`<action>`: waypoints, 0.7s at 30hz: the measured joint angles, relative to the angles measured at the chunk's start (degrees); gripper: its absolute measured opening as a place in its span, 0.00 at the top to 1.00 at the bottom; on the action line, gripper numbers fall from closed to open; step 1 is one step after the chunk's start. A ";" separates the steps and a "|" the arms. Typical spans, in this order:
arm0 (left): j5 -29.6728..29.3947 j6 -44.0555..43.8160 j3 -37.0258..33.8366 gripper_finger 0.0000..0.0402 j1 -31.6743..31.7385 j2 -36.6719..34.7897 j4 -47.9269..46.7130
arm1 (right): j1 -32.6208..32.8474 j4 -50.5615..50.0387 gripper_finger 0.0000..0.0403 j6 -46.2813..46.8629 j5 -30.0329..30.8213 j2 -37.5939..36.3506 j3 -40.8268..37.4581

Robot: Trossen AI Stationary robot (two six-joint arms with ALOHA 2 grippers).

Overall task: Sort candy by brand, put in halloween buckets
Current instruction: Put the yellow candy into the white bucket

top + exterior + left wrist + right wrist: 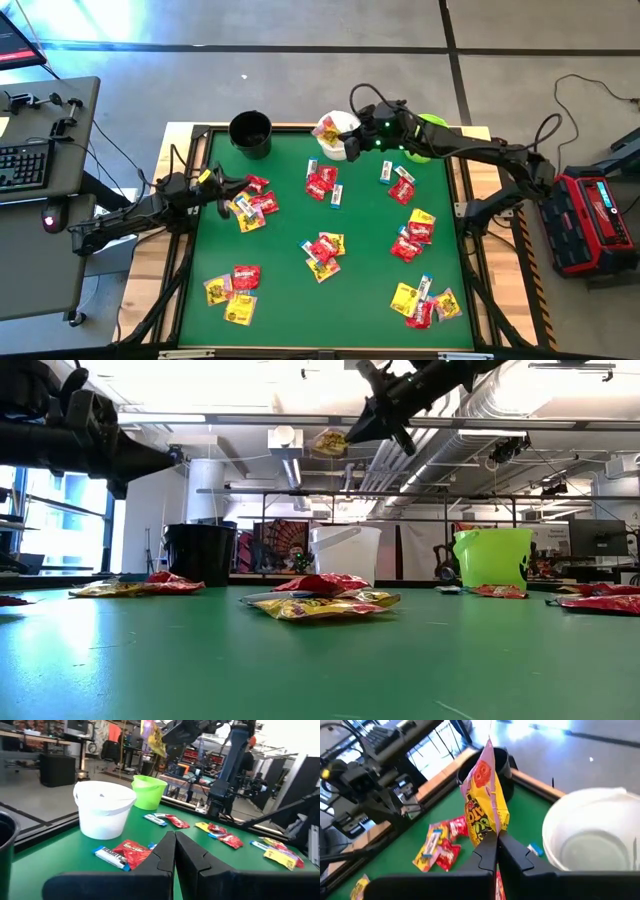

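Right gripper (496, 841) clamped on a yellow candy packet (485, 800), held high, just beside the white bucket (592, 832) rim, on the side facing the black bucket (250, 133). Left gripper (175, 851) pressed closed on nothing, low over the green worktop (290, 290), near the black bucket, above scattered packets.

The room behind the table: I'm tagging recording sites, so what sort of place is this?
Probably a robotics lab or workshop: exposed ceiling ducts, a desk with a keyboard beside the green table, and equipment benches behind.
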 joint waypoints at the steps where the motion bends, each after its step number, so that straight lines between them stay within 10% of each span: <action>1: -0.26 -0.59 -0.01 1.00 0.00 -0.01 -0.06 | -0.19 0.46 1.00 -0.03 -0.61 0.00 0.00; 21: -9.13 -5.85 0.00 1.00 -0.02 -0.02 0.69 | 0.19 2.77 1.00 4.00 -1.27 0.20 0.02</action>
